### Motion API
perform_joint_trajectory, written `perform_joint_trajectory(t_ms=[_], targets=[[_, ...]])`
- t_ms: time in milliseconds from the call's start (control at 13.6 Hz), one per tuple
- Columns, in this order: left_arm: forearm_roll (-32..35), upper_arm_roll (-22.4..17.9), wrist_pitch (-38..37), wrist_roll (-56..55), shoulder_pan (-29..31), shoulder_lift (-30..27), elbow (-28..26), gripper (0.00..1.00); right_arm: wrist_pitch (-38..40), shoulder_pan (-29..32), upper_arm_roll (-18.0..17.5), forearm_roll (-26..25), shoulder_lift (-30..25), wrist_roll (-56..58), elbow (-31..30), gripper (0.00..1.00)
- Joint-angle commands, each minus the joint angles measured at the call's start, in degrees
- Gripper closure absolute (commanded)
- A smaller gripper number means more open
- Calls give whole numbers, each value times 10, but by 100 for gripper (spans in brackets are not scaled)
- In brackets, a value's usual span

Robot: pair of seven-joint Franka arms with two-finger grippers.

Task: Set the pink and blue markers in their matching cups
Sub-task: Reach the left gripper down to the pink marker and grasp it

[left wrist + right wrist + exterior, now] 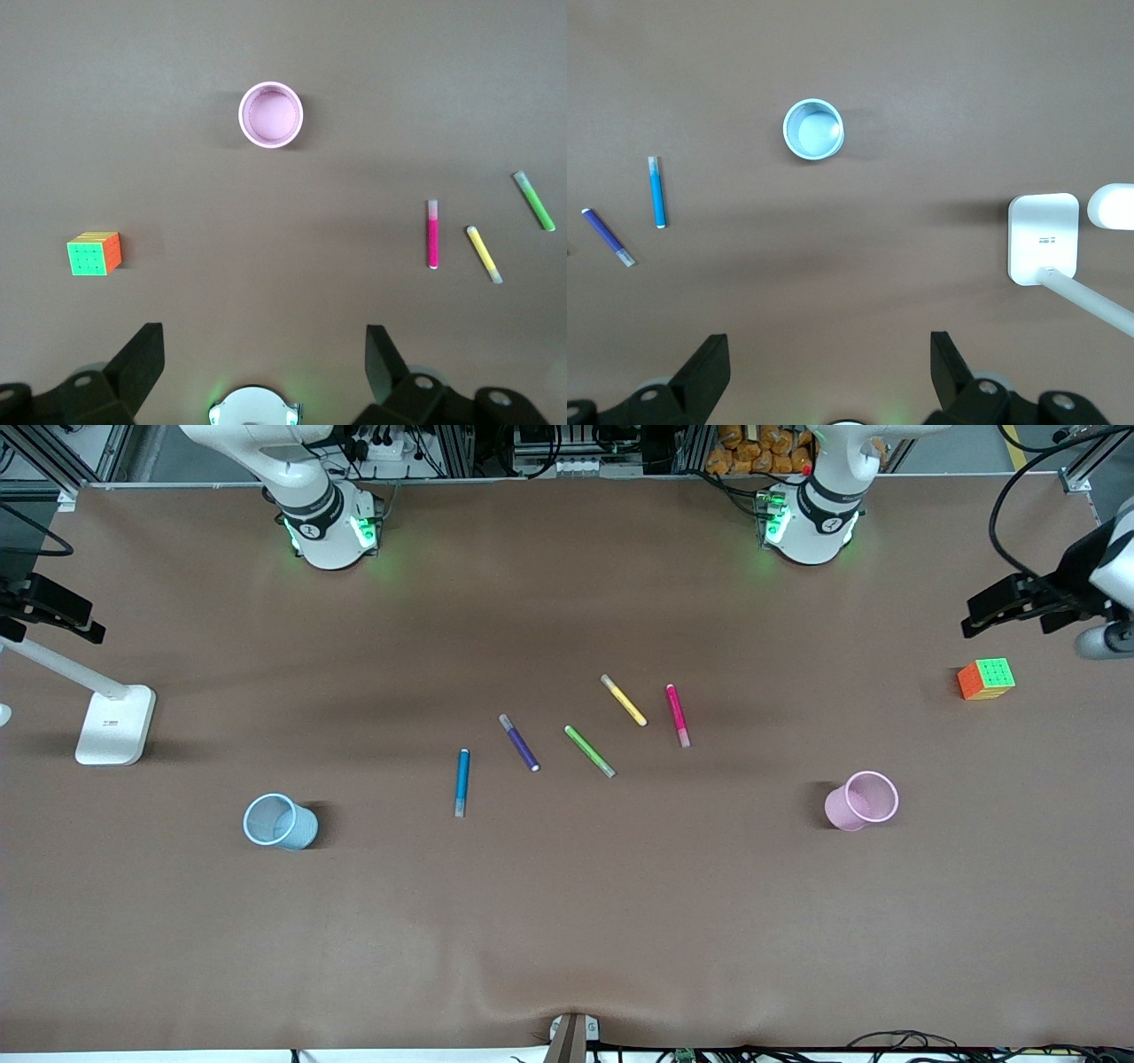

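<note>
Both arms wait high — left claw (264, 359) and right claw (829, 363) spread wide, empty. Pink marker (678, 715) lies on the desk nearest the pink cup (862, 801); blue marker (462, 781) beside the blue cup (280, 821). Best move — drop straight down, pinch mid-barrel across each pen.

Brown table (567, 921) under even light, with aluminium framing (53, 465) along its edge

Front camera high, faces robots; wrist cameras look straight down, high above table (567, 921).
</note>
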State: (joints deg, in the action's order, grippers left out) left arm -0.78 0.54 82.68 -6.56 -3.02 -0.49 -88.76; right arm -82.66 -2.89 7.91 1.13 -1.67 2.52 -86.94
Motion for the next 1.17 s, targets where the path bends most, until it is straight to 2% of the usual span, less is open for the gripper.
perform_joint_trajectory(t_ms=[0,147,367,587,734,881,1101], targets=[[-10,10,-8,-20,-15,38,6,0,1,-13,-1,-10,-9,-2,-8,0],[-14,32,11,-72,-36,70,-4,0,1,-19,-1,-10,-3,-1,-6,0],[-18,61,127,-141,-54,76,-88,0,2,-21,-1,-8,10,-1,5,0],[-43,93,206,-178,-55,103,-142,0,2,-26,-1,-2,16,-1,5,0],[-45,129,300,-238,-55,123,-190,0,0,-48,-1,-3,23,-4,2,0],[-45,159,349,-300,-61,172,-199,0,-7,-70,-1,-3,35,-9,3,0],[-45,160,398,-354,-102,229,-204,0,-21,-83,-1,-2,48,-12,3,0]])
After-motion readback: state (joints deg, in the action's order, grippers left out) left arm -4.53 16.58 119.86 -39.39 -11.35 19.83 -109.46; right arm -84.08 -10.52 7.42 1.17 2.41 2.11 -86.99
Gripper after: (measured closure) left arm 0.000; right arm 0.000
